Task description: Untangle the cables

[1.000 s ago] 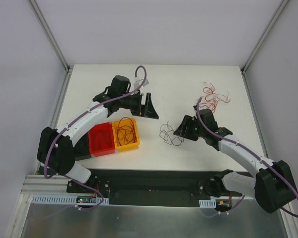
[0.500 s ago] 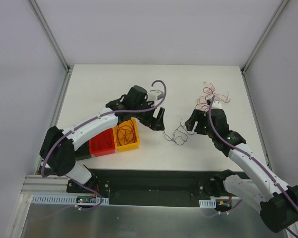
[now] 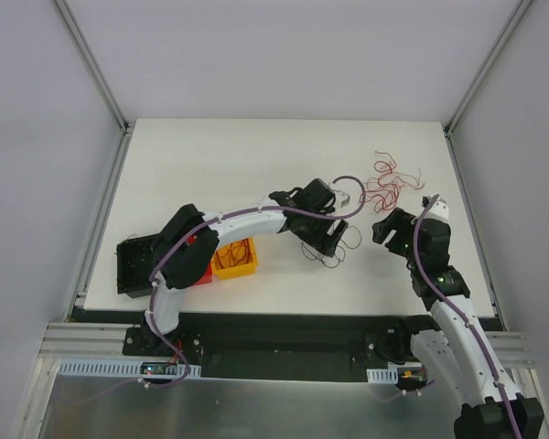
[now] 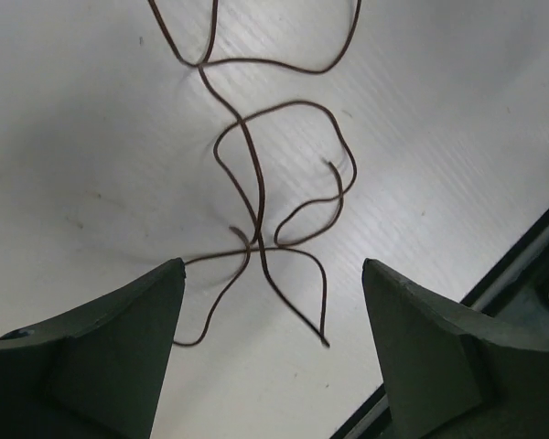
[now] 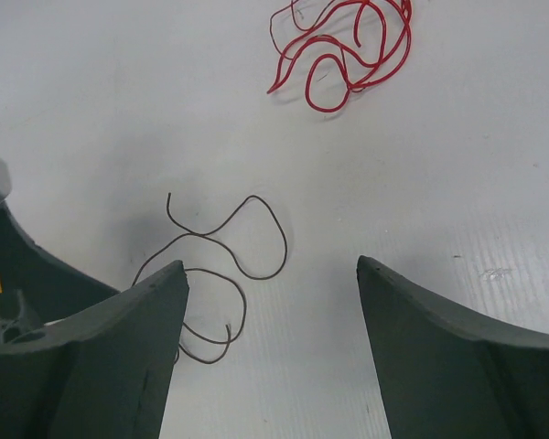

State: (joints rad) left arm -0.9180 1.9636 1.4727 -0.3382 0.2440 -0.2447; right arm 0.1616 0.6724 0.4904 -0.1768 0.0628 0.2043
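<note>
A small tangle of thin dark cables (image 3: 324, 260) lies on the white table near its middle front. It shows in the left wrist view (image 4: 256, 183) and the right wrist view (image 5: 221, 265). My left gripper (image 3: 329, 241) hovers right over it, open and empty (image 4: 273, 267), with the tangle's near loops between its fingers. A pile of red cables (image 3: 389, 181) lies at the back right, also in the right wrist view (image 5: 348, 46). My right gripper (image 3: 382, 229) is open and empty (image 5: 270, 265), just right of the dark tangle and in front of the red pile.
A yellow bin (image 3: 234, 258) holding red wires sits at the front left. A red bin (image 3: 198, 273) beside it is mostly hidden by the left arm. A black bin (image 3: 133, 265) stands further left. The table's front edge (image 3: 284, 313) is close to the dark tangle.
My left arm has swung right and forward from above the bins to over the dark tangle. My right gripper has drawn back to the right, off the tangle. The black bin now shows.
</note>
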